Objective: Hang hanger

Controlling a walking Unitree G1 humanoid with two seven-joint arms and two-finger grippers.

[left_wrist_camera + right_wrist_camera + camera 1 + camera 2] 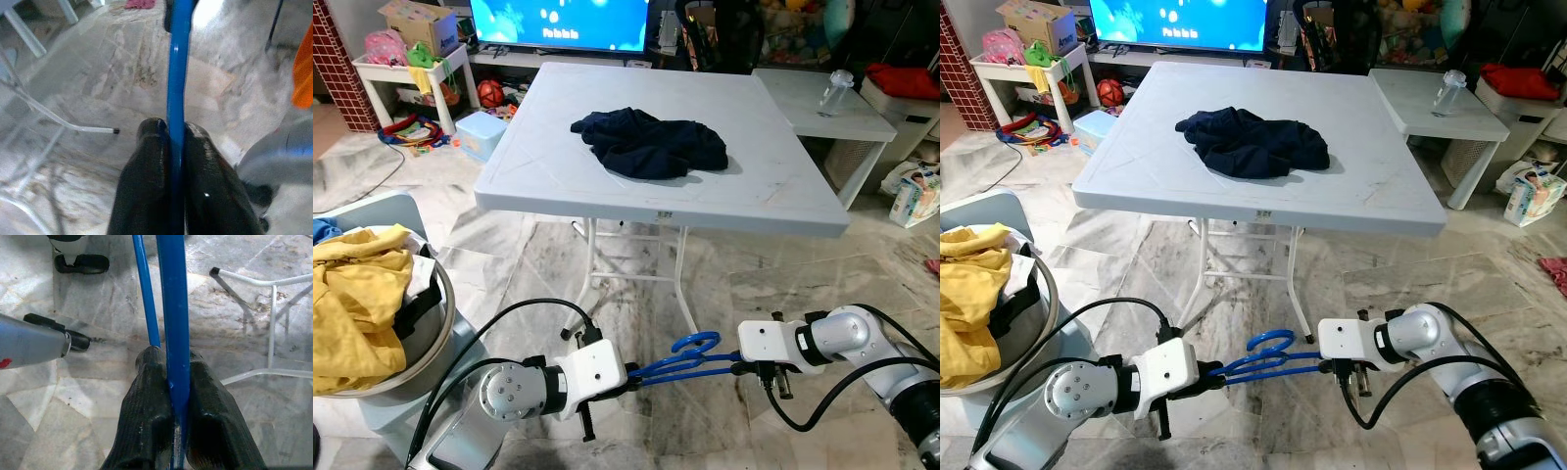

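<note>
We hold the hanger (690, 360) between both grippers, at about table-top height.
Left gripper (631, 376) and right gripper (736, 366) jaws pinch its ends; next we likely raise it toward a rail.

Grey-veined marble floor (744, 284); white square folding table (558, 166); lit blue television screen (558, 22) behind it.

Blue hanger (176, 73) cut off at the wrist view's edge.
</note>
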